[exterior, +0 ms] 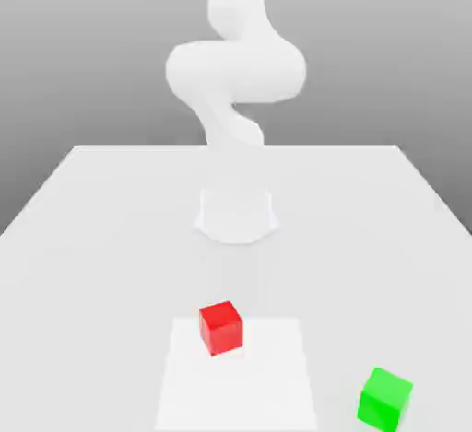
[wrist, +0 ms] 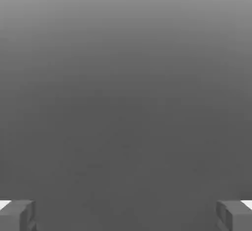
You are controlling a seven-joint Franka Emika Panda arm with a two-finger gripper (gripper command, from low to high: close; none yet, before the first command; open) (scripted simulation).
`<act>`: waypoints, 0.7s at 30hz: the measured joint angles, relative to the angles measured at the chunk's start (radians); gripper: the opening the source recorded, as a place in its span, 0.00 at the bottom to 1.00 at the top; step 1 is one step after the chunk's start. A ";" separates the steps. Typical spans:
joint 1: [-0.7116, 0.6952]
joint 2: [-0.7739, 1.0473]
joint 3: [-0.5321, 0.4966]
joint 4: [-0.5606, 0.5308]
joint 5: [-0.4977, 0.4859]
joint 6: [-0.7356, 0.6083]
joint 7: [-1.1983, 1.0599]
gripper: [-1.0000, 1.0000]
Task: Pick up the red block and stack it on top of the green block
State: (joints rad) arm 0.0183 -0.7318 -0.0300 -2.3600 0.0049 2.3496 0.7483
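Two cubes are waiting for you on the white table (exterior: 83,237), and neither has been touched yet. Taking the arm's base (exterior: 236,214) as the centre of the dial in the exterior view, with six o'clock pointing toward the camera, the red block (exterior: 221,327) sits at about six o'clock, on the paler square patch (exterior: 267,375) of the tabletop. The green block (exterior: 384,399) is out at roughly five o'clock, nearer the camera and well apart from the red one, off the patch.

Your gripper (wrist: 126,215) is spread wide: in the hand view the two grey fingertips (wrist: 17,215) stand at opposite edges with nothing between them but plain grey backdrop. Nothing is held.

So the step in hand, as I read it, is the reach. Bring the hand down over the red block first and get it centred between those fingers before you descend. The cube looks turned slightly on the table, so rotate the wrist to meet two flat faces squarely, not the corners. Come down straight, keep the fingers wide until they straddle it, then close. A skewed approach would likely nudge the cube away.
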 joint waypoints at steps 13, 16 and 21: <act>0.084 0.440 -0.126 -0.364 0.007 0.310 -0.308 0.50; 0.089 0.563 -0.142 -0.460 -0.016 0.396 -0.374 0.50; 0.087 0.775 -0.131 -0.500 0.026 0.560 -0.462 0.50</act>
State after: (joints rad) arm 0.1057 0.0436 -0.1607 -2.8600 0.0311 2.9097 0.2863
